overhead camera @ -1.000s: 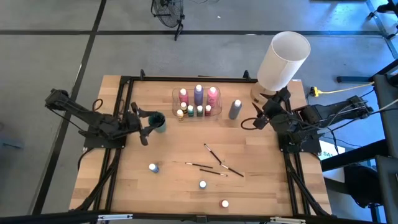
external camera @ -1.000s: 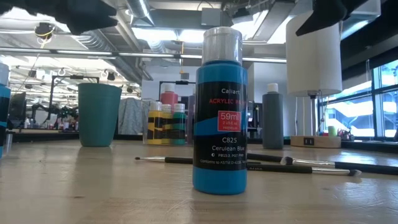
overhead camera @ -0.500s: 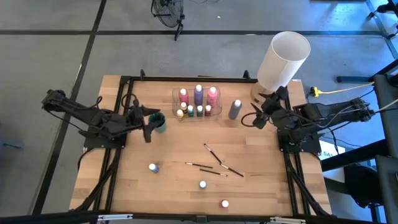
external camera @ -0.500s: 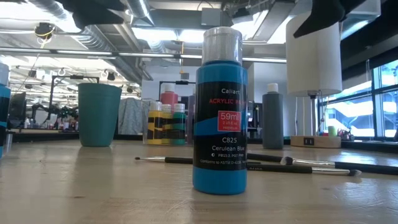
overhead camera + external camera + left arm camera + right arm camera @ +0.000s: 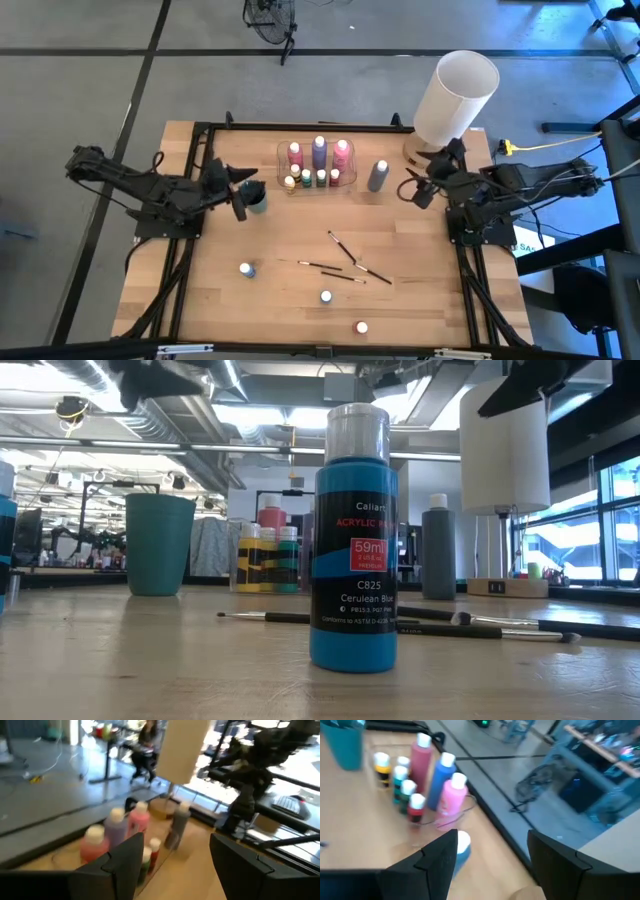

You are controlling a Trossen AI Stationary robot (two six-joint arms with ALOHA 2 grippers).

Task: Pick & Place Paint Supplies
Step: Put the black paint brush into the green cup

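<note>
The paint supplies are lying scattered: a cluster of bottles (image 5: 318, 163) in a clear tray (image 5: 282, 152) is sitting ahead of my left gripper (image 5: 240, 190), with a teal cup (image 5: 256, 196) just beside it. The grey bottle (image 5: 377, 175) is standing near my right gripper (image 5: 423, 188), between it and the tray. Four paintbrushes (image 5: 345, 260) and loose small bottles, one blue (image 5: 246, 269), are lying nearer the front edge, well apart from both grippers. I am holding both grippers open and empty above the table. I judge I am lining up a first pick; next, my left gripper needs to grasp the teal cup.
</note>
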